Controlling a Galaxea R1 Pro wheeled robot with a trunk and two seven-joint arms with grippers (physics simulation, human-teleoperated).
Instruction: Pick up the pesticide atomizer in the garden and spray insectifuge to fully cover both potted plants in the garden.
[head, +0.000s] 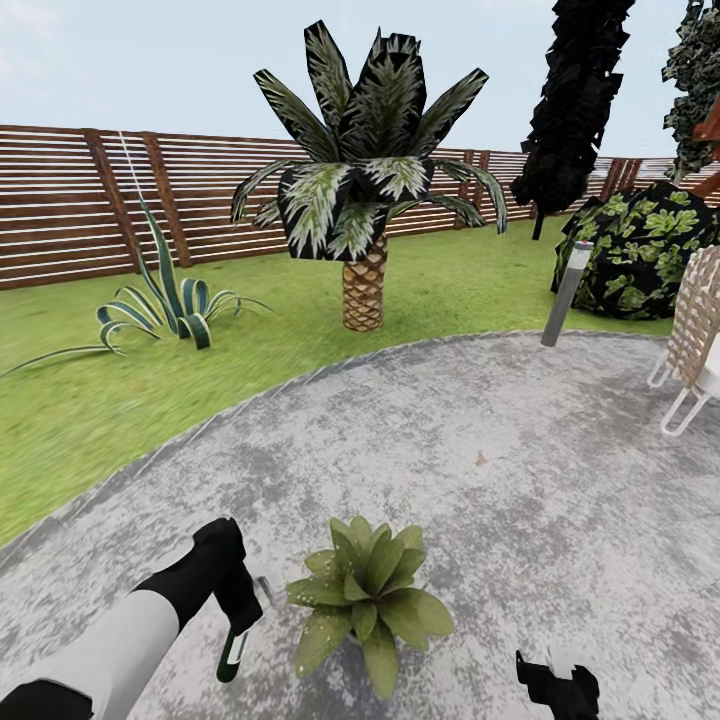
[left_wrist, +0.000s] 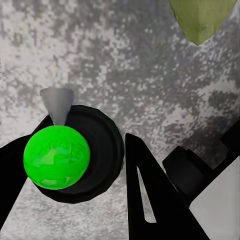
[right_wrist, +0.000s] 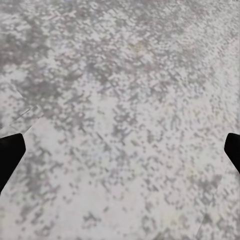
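My left gripper (head: 238, 612) is shut on the pesticide atomizer (head: 232, 652), a slim dark green bottle with a white label. It hangs low over the stone patio (head: 480, 450). Its small grey nozzle (head: 266, 591) points toward a potted plant (head: 366, 600), a low green rosette just to the atomizer's right. In the left wrist view the atomizer's bright green top (left_wrist: 56, 156) and grey nozzle (left_wrist: 57, 102) sit between the black fingers (left_wrist: 150, 195), with a leaf tip (left_wrist: 202, 17) beyond. My right gripper (head: 556, 686) stands open over bare stone, right of the plant. The second potted plant is out of view.
Past the patio edge on the lawn (head: 80, 410) stand a palm (head: 364, 230) and a striped agave (head: 165, 305), backed by the slatted fence (head: 60, 200). A grey lamp post (head: 566, 293), a leafy bush (head: 640, 250) and a wicker chair (head: 695, 335) are at the right.
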